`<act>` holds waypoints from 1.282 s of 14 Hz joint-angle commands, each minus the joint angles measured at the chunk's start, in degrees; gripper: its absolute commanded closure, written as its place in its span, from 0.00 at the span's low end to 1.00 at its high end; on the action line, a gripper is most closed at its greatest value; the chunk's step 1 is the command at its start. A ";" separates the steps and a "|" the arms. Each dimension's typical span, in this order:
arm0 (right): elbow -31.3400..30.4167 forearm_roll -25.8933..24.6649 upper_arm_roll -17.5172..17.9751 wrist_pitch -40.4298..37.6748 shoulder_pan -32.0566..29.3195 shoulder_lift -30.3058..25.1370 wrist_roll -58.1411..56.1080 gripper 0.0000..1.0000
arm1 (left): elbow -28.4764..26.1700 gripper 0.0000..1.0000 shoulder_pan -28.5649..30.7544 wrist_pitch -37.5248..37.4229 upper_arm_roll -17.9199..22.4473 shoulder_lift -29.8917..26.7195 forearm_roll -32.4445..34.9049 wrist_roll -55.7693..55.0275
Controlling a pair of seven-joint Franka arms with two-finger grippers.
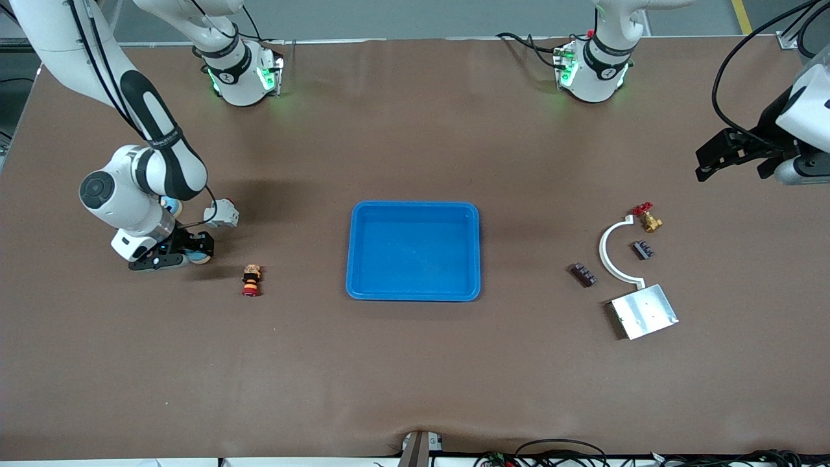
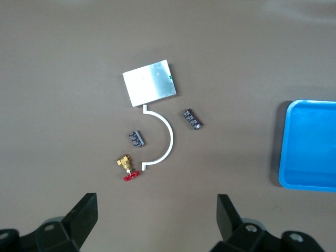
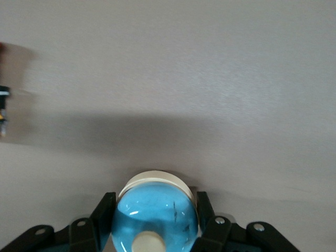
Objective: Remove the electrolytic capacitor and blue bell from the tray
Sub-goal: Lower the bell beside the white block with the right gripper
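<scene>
Right wrist view shows the right gripper (image 3: 154,223) clamped on the blue bell (image 3: 154,218), well clear of the empty tray (image 1: 480,253), probably low for release; the left gripper (image 2: 157,215) waits, spread wide.

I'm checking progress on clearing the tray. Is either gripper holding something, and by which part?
The right gripper holds the blue bell by the sides of its dome, low over the table. The left gripper is open and holds nothing.

Brown table (image 1: 415,376) (tray (image 1: 413,292), metal plate (image 1: 644,311), small parts)
</scene>
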 commanded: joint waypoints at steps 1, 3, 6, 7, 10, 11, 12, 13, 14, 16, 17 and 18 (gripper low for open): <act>0.94 1.93 1.43 0.20 -0.92 0.88 -1.22 1.00 | -0.11 0.00 -0.15 -1.25 -0.63 -0.77 -0.38 0.48; 1.55 2.02 1.43 0.20 -0.83 1.41 -1.14 1.00 | -0.11 0.00 -0.06 -0.73 -0.64 -0.33 -0.73 0.30; 2.26 2.02 1.43 0.20 -0.83 2.29 -0.87 1.00 | -0.46 0.00 0.03 -0.81 -0.73 -0.77 -0.91 1.00; 2.34 2.02 1.43 0.20 -0.74 2.47 -0.61 1.00 | -0.64 0.00 0.03 -0.90 -0.73 -0.77 -0.82 1.09; 2.43 2.46 1.43 1.34 -0.22 3.34 -0.52 1.00 | -1.42 0.00 -0.06 0.50 -0.81 -0.77 -0.99 0.92; 2.69 2.46 1.43 1.34 -0.13 3.43 -0.43 0.84 | -1.52 0.00 -0.06 0.94 -0.81 -0.86 -0.99 0.39; 3.04 2.46 1.43 1.34 -0.13 3.44 -0.43 0.01 | -1.52 0.00 -0.06 1.12 -0.81 -0.94 -1.08 0.30; 3.14 2.46 1.43 1.17 -0.04 3.52 -0.43 0.00 | -1.52 0.00 -0.14 1.12 -0.90 -0.95 -1.08 0.21; 3.14 2.46 1.43 0.99 -0.04 3.44 -0.43 0.00 | -1.60 0.00 0.03 1.12 -1.25 -1.03 -1.08 0.21; 3.22 2.46 1.43 0.64 0.22 3.26 -0.35 0.00 | -1.87 0.00 0.29 0.95 -1.25 -1.38 -1.08 0.21; 3.14 2.46 1.43 0.47 0.31 2.65 -0.35 0.00 | -1.87 0.00 0.29 0.95 -1.25 -1.39 -1.08 0.21; 3.05 2.46 1.52 -0.06 0.75 1.51 0.70 0.00 | -1.96 0.00 0.29 0.95 -1.25 -1.30 -1.08 0.21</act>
